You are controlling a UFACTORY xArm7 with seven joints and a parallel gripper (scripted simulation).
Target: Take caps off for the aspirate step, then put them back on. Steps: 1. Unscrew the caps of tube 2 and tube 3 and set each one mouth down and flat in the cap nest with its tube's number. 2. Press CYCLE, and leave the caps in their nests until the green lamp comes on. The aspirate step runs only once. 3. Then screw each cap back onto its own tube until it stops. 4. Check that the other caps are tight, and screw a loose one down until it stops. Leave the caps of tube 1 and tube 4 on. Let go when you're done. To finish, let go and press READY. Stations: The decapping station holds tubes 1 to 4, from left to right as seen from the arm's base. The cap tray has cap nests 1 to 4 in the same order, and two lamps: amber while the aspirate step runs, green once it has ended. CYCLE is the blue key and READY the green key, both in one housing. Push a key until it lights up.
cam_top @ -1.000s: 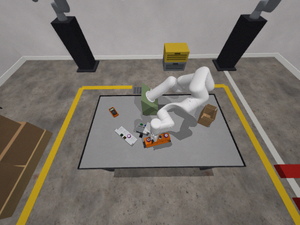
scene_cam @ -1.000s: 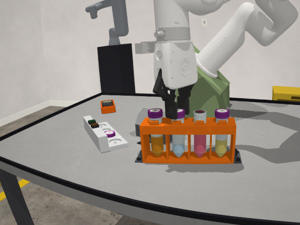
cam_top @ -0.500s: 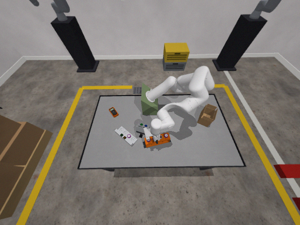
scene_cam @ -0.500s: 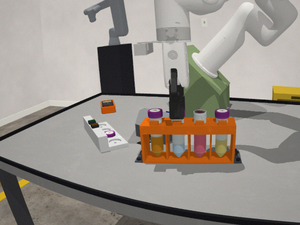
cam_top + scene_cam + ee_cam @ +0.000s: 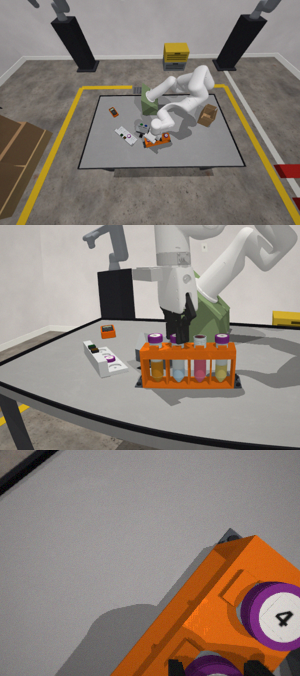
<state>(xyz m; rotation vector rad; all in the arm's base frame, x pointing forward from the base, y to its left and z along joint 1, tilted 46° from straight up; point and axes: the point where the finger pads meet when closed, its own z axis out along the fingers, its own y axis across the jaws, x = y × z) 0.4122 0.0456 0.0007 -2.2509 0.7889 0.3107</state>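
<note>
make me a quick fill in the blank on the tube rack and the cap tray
In the orange four-slot tube rack, the one tube without a cap holds ___ liquid. The jaws are shut on the purple screw cap of the tube holding pale ___ liquid. In the wrist view, the purple numbered cap beside the gripped one reads ___. The white cap tray holds ___ purple cap.
Missing words: pink; blue; 4; one

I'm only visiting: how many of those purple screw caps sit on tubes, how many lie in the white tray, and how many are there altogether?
On tubes in the orange rack: 3 (left cap, gripped cap in the black gripper, right cap)
In the white cap tray: 1 (tray cap)
Total: 4
</note>
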